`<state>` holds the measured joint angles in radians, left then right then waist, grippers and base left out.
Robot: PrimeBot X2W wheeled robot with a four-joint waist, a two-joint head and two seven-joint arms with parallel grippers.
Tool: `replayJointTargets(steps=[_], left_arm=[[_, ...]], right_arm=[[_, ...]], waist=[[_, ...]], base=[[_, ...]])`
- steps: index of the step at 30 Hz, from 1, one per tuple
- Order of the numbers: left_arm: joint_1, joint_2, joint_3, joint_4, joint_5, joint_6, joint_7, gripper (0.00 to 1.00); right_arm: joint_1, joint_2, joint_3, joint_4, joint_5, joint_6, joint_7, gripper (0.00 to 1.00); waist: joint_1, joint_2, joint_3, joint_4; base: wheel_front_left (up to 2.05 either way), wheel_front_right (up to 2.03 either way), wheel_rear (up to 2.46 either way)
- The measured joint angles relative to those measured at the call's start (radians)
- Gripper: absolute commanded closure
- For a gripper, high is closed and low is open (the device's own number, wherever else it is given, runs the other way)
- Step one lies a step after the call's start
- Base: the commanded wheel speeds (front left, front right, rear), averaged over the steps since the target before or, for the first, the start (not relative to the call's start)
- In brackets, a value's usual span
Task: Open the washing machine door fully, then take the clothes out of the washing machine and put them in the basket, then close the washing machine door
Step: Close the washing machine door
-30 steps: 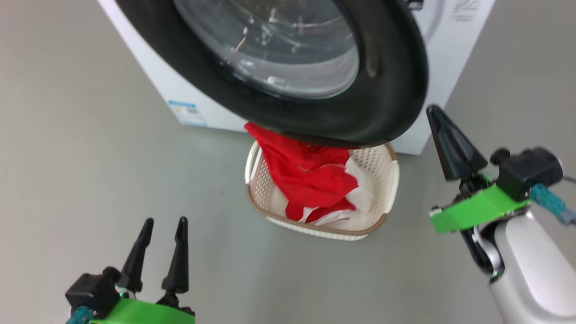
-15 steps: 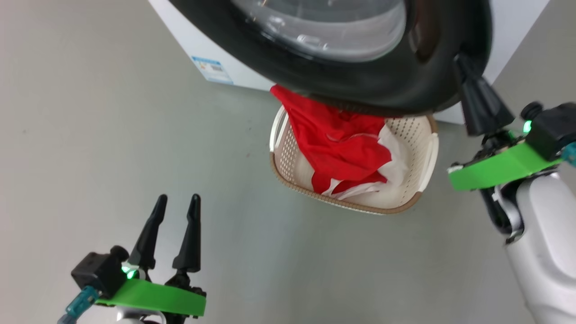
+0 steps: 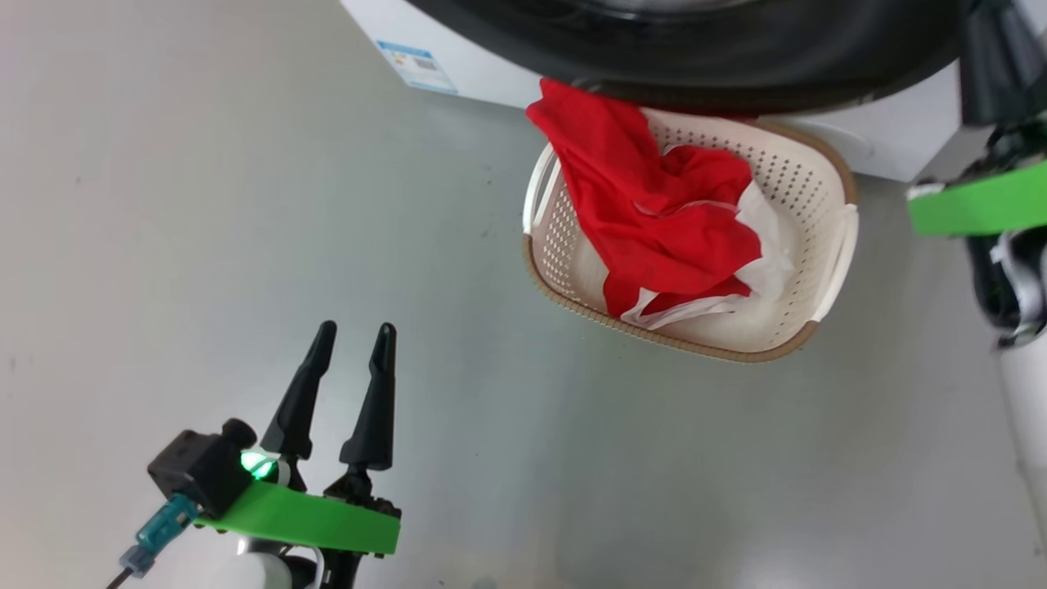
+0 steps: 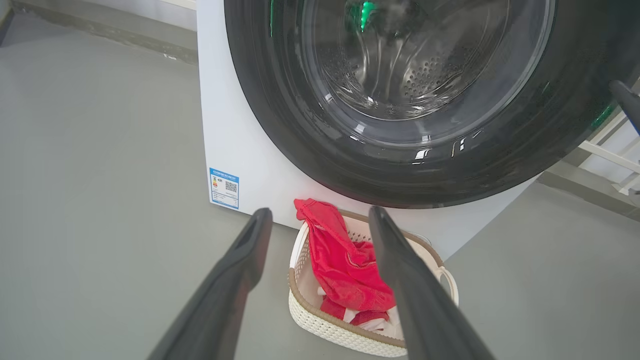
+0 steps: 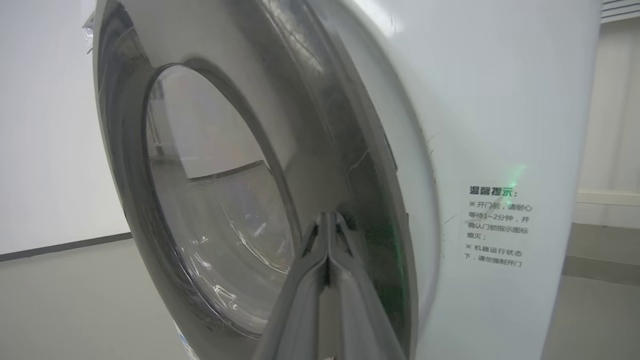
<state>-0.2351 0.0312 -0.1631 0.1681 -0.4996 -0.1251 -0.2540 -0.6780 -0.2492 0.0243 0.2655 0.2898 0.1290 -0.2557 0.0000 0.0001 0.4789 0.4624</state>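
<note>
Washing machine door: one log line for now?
round black glass door: nearly closed; red fabric clothes: in cream plastic basket; left gripper: open; right gripper: shut, at door rim

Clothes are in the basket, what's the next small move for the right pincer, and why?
Probably press the door home against the washing machine: the clothes lie in the basket, the shut right pincer has its tips at the door's rim, and the door looks slightly ajar.

You see a plain grey floor (image 3: 245, 204), smooth and a little glossy. On it stands the washing machine (image 3: 891, 139), a white box, and just in front of its base stands the basket (image 3: 556, 254), upright. Whether these two touch, you cannot tell.
</note>
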Motion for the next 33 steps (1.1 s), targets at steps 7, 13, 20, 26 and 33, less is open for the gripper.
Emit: replayJointTargets(steps=[7, 13, 20, 26, 33], left_arm=[[-0.018, -0.001, -0.008, -0.001, -0.016, 0.0, 0.0, 0.0], [-0.032, -0.004, -0.01, -0.001, -0.022, 0.0, 0.0, 0.0], [-0.036, -0.006, -0.009, 0.0, -0.023, 0.0, 0.0, 0.0], [-0.036, -0.007, 0.001, 0.007, -0.018, 0.0, 0.0, 0.0], [-0.027, -0.007, 0.031, 0.038, 0.031, 0.0, 0.0, 0.0]], right_arm=[[-0.075, -0.004, -0.042, 0.012, -0.001, 0.0, 0.0, 1.0], [-0.116, 0.002, -0.07, 0.018, -0.001, 0.004, -0.004, 1.0], [-0.122, 0.008, -0.065, 0.024, -0.002, 0.004, -0.004, 1.0], [-0.085, 0.014, -0.039, 0.022, 0.001, 0.003, -0.004, 1.0], [0.055, 0.058, 0.009, 0.022, 0.019, 0.003, -0.004, 1.0]], waist=[[0.0, 0.0, 0.034, 0.024], [0.0, 0.0, 0.053, 0.03], [0.0, 0.0, 0.05, 0.026], [0.0, 0.0, 0.027, 0.015], [0.0, -0.0001, -0.023, -0.014]], base=[[0.0, 0.0, 0.0], [0.0, 0.0, 0.0], [0.0, 0.0, 0.0], [0.0, 0.0, 0.0], [0.0, 0.0, 0.0]])
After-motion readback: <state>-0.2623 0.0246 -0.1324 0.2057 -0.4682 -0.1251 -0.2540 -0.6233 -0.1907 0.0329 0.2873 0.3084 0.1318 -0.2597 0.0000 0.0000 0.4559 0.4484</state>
